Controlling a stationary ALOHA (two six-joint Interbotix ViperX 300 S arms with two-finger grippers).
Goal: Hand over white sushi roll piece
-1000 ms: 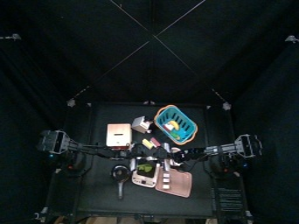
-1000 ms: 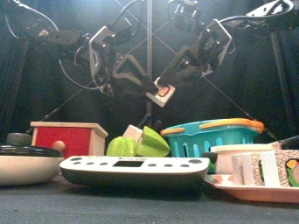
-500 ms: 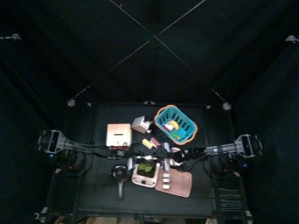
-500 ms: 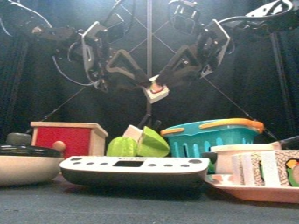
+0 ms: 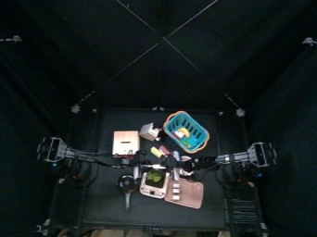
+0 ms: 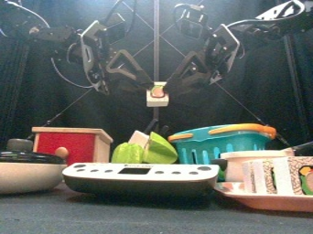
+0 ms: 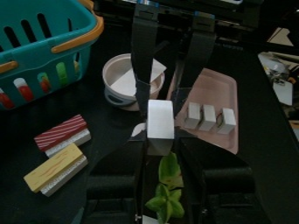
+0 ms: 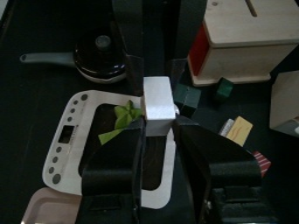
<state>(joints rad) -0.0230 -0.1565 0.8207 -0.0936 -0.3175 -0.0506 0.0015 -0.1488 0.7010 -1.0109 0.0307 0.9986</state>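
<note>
The white sushi roll piece (image 6: 156,93) hangs in mid-air above the table's middle, between both grippers. My right gripper (image 6: 167,88) comes in from the right and is shut on it; the right wrist view shows the piece (image 8: 159,98) pinched at the tips of this gripper (image 8: 159,115). My left gripper (image 6: 146,88) comes in from the left, its jaws closed against the same piece (image 7: 159,129). In the left wrist view my left gripper (image 7: 159,147) meets the right gripper's fingers (image 7: 145,52) head-on.
Below stand a teal basket (image 6: 221,144), a red-fronted wooden box (image 6: 71,143), a lidded pan (image 6: 25,169), a white tray (image 6: 141,175) with a green leafy item (image 6: 145,149), a pink tray (image 6: 269,194) with white pieces and a white bowl (image 7: 122,79).
My left gripper has moved only slightly and is still at the piece. The piece, held tilted before, now hangs upright and slightly further left.
</note>
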